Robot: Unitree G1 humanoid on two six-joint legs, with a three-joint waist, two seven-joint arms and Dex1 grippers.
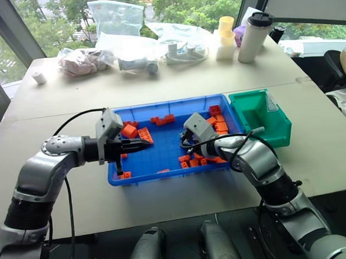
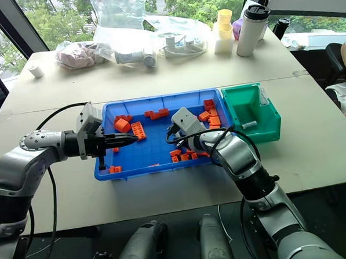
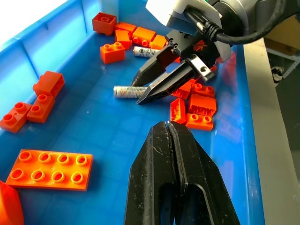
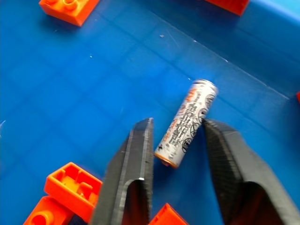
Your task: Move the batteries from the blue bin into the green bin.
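Right gripper (image 4: 176,136): down inside the blue bin (image 1: 163,154), its two black fingers astride a battery (image 4: 186,123) that lies on the bin floor; one finger touches the battery's side, the other stands just clear of it, so the jaws are narrow around it and it is not lifted.
Battery at the right gripper: lies slanted between the fingers, its far end reaching out past the fingertips.
Second battery (image 3: 142,51): beyond the right gripper, lying against a cluster of orange bricks (image 3: 123,40) near the bin's far wall.
Third battery (image 2: 249,125): lies in the green bin (image 2: 259,122), well apart from both grippers.
Left gripper (image 3: 168,136): fingers pressed together with nothing between them, held over the blue bin's floor, its tips pointing at the right gripper, which is near and straight ahead.
Flat orange plate (image 3: 49,169): just beside the left gripper, on the bin floor.
Green bin: touches the blue bin's end on the right gripper's outer side.
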